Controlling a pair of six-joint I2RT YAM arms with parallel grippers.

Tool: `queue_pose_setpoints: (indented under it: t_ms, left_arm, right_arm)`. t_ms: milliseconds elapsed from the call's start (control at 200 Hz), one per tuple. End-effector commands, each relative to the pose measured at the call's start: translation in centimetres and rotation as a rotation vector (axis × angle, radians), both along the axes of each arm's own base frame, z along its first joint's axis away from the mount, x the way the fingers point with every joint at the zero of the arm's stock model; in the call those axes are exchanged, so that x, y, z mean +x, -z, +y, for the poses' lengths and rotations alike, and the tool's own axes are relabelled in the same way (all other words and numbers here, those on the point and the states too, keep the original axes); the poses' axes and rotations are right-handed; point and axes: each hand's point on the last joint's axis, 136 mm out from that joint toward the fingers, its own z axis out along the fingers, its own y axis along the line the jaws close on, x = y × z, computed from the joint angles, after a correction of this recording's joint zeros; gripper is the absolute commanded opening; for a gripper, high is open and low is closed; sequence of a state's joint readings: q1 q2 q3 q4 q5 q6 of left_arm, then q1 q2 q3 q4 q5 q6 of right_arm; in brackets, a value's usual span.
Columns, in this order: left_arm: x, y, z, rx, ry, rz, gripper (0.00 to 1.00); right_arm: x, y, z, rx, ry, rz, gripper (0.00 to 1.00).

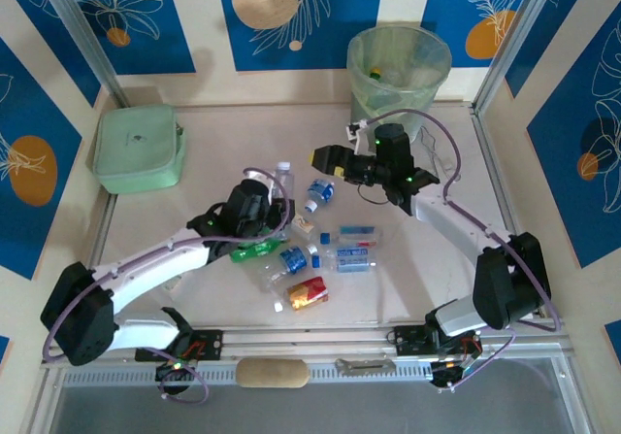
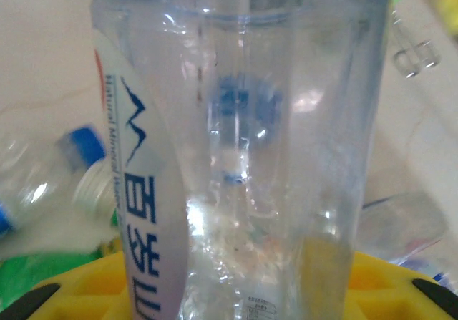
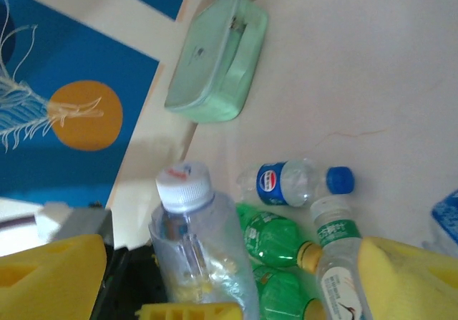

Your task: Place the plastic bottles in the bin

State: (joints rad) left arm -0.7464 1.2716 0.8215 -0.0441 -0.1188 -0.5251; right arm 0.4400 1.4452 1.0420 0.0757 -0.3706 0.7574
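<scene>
The clear bottle (image 1: 282,183) with the white cap is held up off the table, a little left of its middle. The left gripper (image 1: 272,204) is clamped on its lower body, and in the left wrist view the yellow fingers (image 2: 79,295) hug its base. My guess is that it is gripped low and upright so the right gripper can take it.

The bin (image 1: 432,65) sits at the back, a little right of the middle, well apart from the bottle, with its pale green liner folded over the rim.

Between the two hangs the right gripper (image 1: 328,158), jaws spread wide with nothing in them, turned back toward the pile as if lining up to take the held bottle. That arm is what I'd watch, because a straight carry from the left arm to the bin would run right across it.

A blue-capped bottle (image 1: 318,193) lies just right of the held one. Nearer are a green bottle (image 1: 257,250), some blue-labelled ones (image 1: 352,257) and a red-and-yellow one (image 1: 308,293). The mint-green pouch (image 1: 141,148) sits far left, out of everyone's way.
</scene>
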Motion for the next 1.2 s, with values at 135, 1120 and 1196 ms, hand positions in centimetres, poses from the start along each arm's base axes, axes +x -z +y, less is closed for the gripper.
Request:
queue_pose_setpoints:
  t_ms: [135,1120,1196]
  left_arm:
    - [-0.2,-4.5,-4.8,-0.168,0.235,-0.097,0.43]
    - [-0.9,-5.0,-1.7,-0.263,0.151,-0.063,1.0]
    - [-0.8,-4.4,0.1,-0.268,0.093,-0.047,1.0]
  right_arm:
    - [-1.6,-0.7,3.1,0.052,-0.159,-0.033,0.85]
    - [0.2,0.2,2.5,0.021,-0.087,-0.037,0.55]
    - [1.4,-0.2,0.9,0.001,-0.026,-0.053,0.54]
